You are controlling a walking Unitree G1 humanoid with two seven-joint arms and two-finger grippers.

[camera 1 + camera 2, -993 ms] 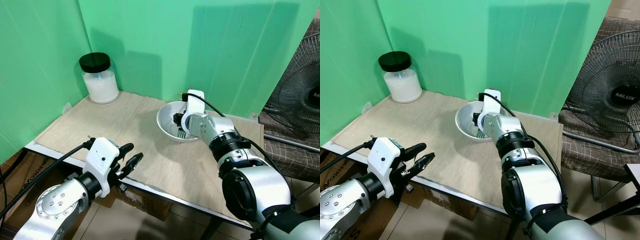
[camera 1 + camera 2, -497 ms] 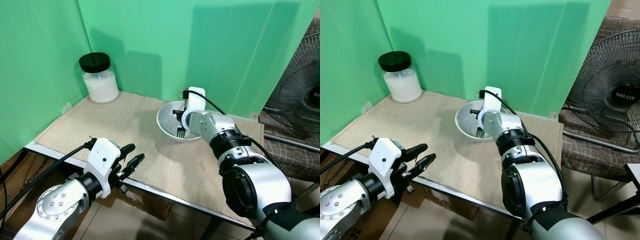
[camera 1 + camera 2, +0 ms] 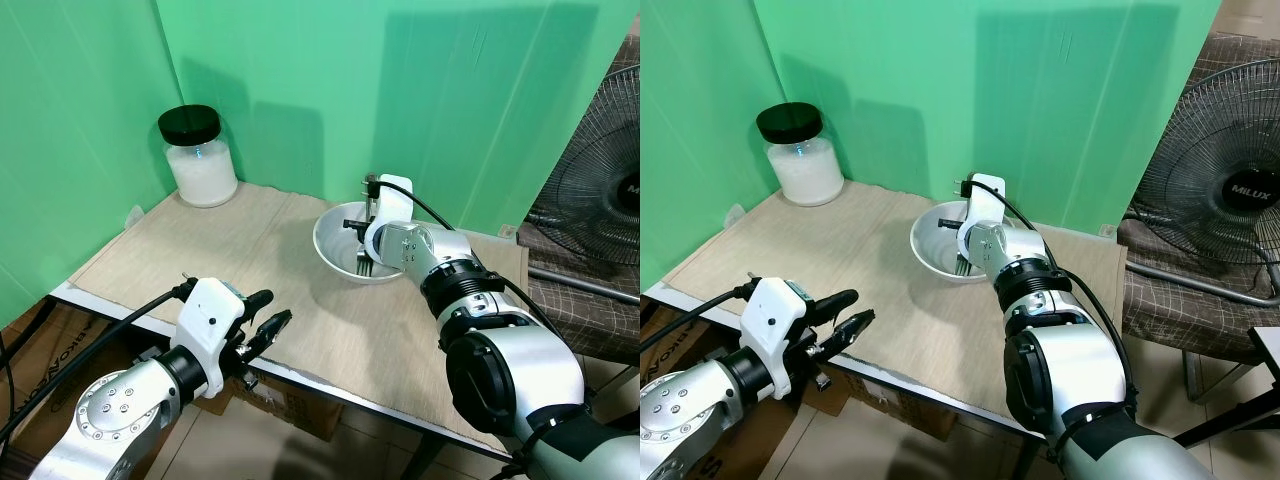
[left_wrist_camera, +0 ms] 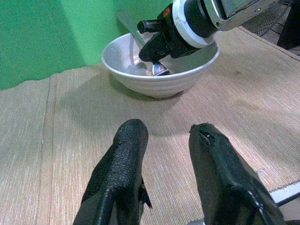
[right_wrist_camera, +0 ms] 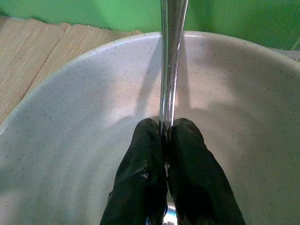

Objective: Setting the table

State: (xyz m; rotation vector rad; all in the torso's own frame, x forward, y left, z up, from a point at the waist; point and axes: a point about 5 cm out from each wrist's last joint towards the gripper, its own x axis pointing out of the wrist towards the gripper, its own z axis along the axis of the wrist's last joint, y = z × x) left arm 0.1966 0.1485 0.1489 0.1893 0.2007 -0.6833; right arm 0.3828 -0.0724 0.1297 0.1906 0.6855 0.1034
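Clamped tight on the shaft of a metal fork [image 5: 168, 70], the right gripper [image 5: 165, 140] is reaching into the white bowl [image 3: 335, 250] near the far edge of the table [image 3: 200, 260], the fork's tined end resting on the bottom. Parted and gripping nothing, the fingers of the left gripper [image 3: 268, 320] are hovering over the near table edge. Judging by this, the fork is being placed in the bowl and awaits release, while a lidded jar [image 3: 200, 158] is standing in the far corner.

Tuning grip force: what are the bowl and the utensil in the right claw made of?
White speckled round bowl: likely ceramic or melamine, a matte finish with fine dark flecks. Slim shiny silver utensil handle: metal, probably stainless steel, with mirror-like streaks; the right claw pinches it.
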